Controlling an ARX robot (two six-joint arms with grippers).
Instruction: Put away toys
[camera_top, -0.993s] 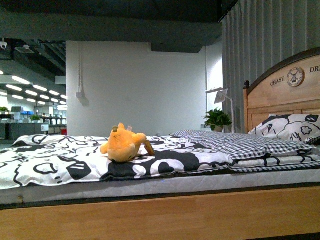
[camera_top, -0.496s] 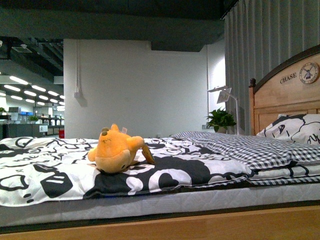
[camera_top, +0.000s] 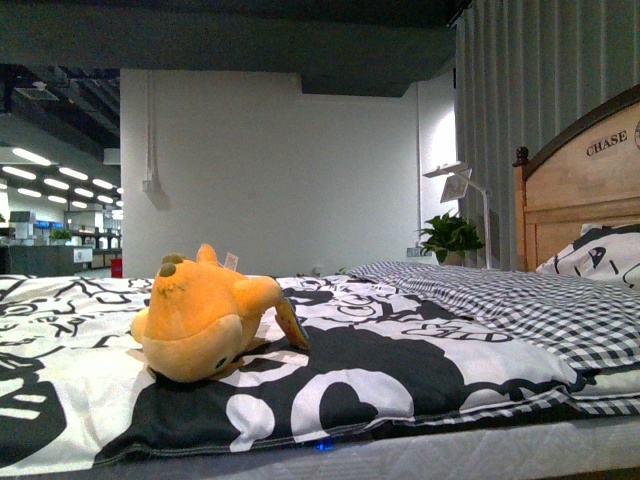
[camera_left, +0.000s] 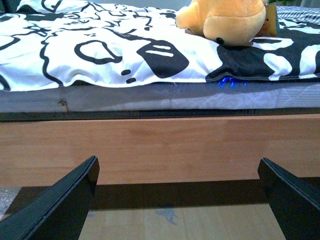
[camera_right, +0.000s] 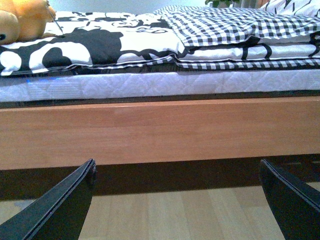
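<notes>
Plush animal (camera_top: 205, 320), orange-yellow, lies on the patterned bedspread (camera_top: 400, 360), higher than both sets of jaws and well apart from them. Left gripper (camera_left: 177, 165) and right gripper (camera_right: 177, 165) are spread wide, empty, touching nothing, low before the wooden bed rail (camera_left: 160, 145) under the bedspread.

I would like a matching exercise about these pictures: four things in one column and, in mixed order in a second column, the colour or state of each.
Things:
1. plush toy
2. potted plant
3. headboard
4. left hand

Colour or state:
a. green
b. open
c. orange-yellow
d. light brown wood

Pairs: 1-c, 2-a, 3-d, 4-b.
</notes>
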